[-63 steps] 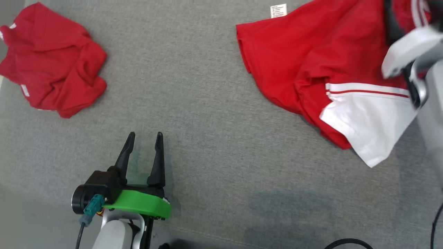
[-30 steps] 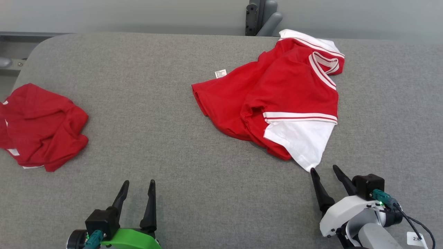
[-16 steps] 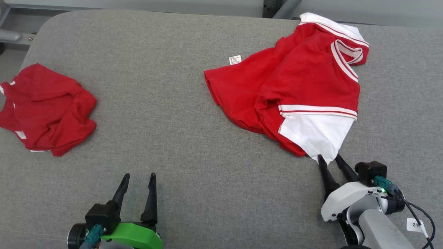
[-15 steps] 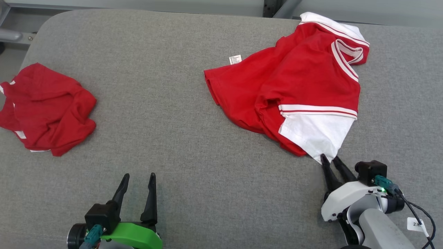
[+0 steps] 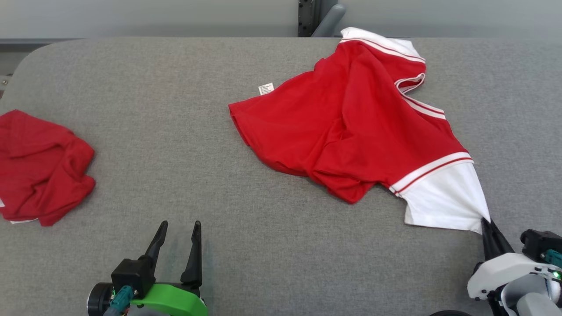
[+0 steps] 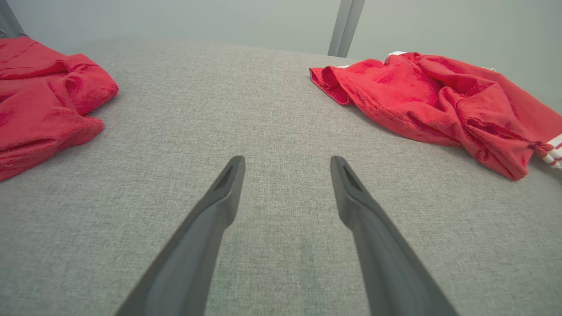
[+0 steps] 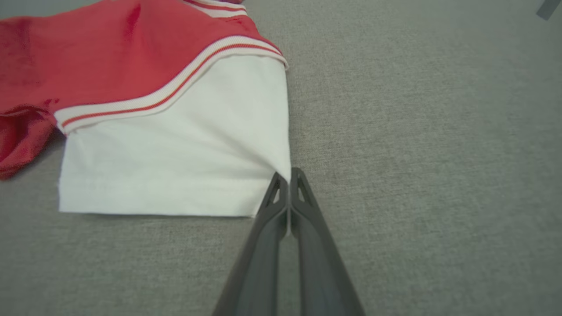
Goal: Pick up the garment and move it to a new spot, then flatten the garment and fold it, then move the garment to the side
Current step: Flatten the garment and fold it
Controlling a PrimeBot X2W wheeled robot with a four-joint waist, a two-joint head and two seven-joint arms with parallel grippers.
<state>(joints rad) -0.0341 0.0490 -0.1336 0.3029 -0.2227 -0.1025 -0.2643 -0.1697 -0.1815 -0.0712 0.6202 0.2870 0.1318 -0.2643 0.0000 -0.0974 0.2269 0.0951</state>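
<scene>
Grey table, right hand pinching garment sleeve corner, left hand spread over bare middle

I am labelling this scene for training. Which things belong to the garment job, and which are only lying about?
In the job: red fabric shirt with white striped sleeves; right gripper, jaws shut on the white sleeve's corner; grey fabric-covered table.
Lying about: crumpled red garment at the table's left; left gripper, jaws open, idle.

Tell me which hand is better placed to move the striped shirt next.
Right. The right hand is shut on the white sleeve of the shirt; the left hand sits open over bare table, apart from it.
</scene>
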